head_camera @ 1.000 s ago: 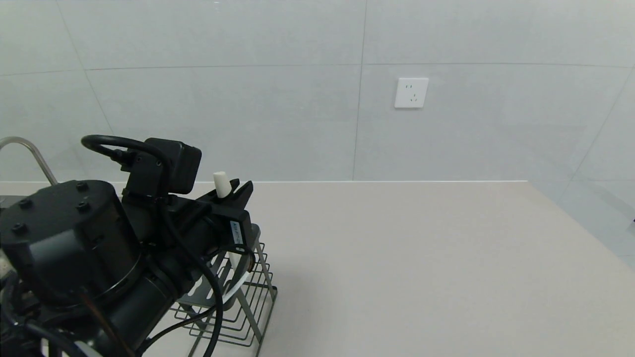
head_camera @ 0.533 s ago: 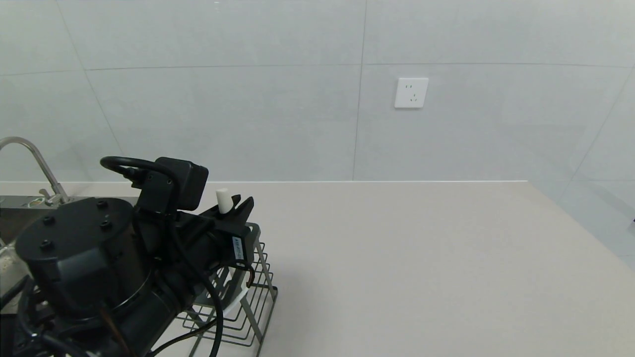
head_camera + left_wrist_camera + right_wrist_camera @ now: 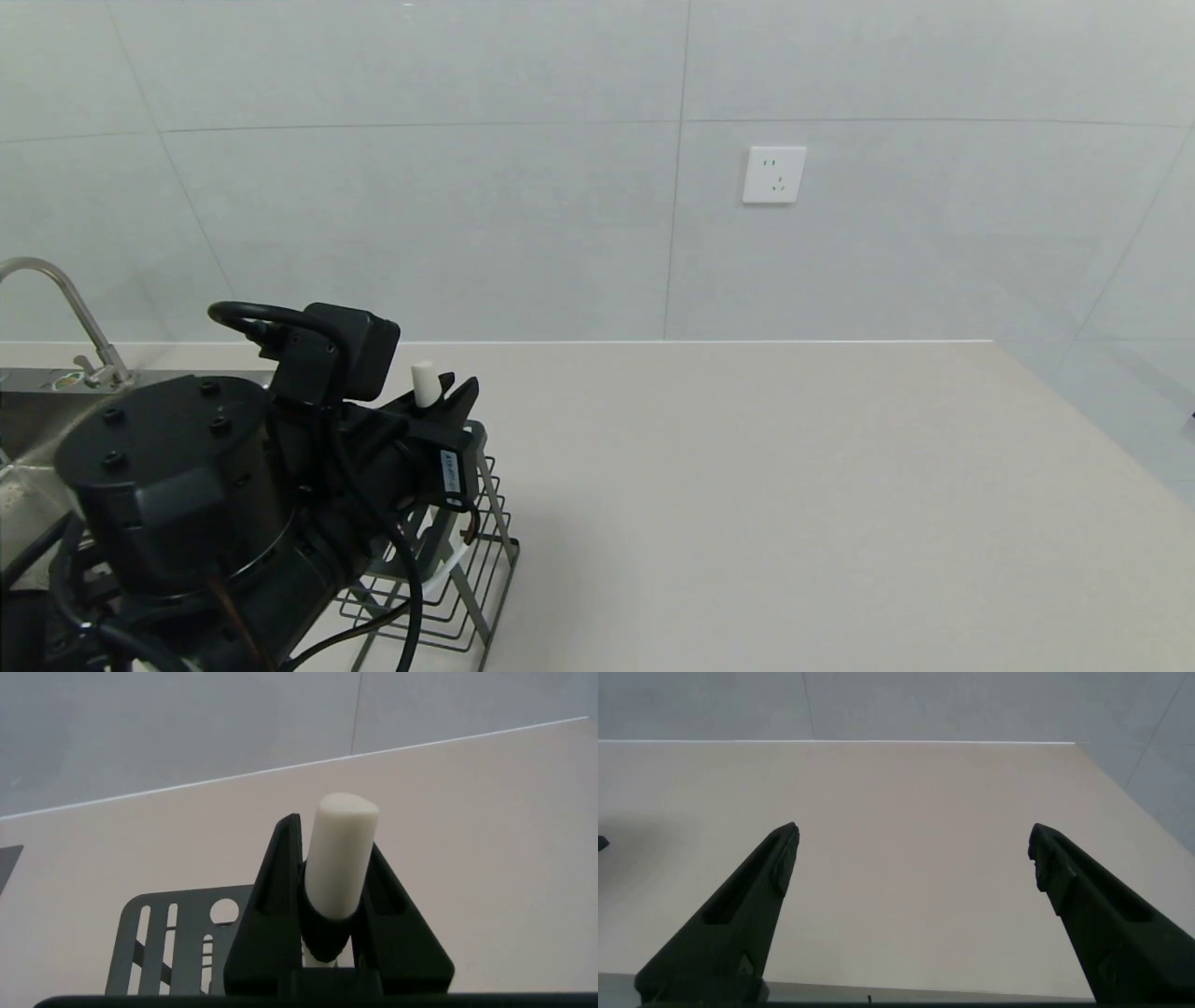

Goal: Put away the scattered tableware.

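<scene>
Head view, change: left arm has dropped and drawn in toward the wire rack (image 3: 478, 579) over the last sec.; the white handle (image 3: 424, 382) it carries sits lower against the wall line. Wall and table (image 3: 794, 485) unchanged, so camera steady. More of the faucet (image 3: 58, 301) now shows past the arm.
- Meaning (est.): utensil is on its way down into the rack; not yet let go, so this item is mid-stow.
- Left tool (image 3: 439, 397): narrow, clamped on the white handle (image 3: 343, 854), pads on both sides. Handle near upright, rounded top clear above the fingertips. Lower end hidden behind the arm; type of utensil n/k.
- Item location: directly above the rack's grey perforated panel (image 3: 168, 943), near left edge of table, beside the sink (image 3: 28, 411).
- Right tool (image 3: 913, 838): wide apart, holds nothing, touches nothing; bare table under it, well apart from the rack.
</scene>
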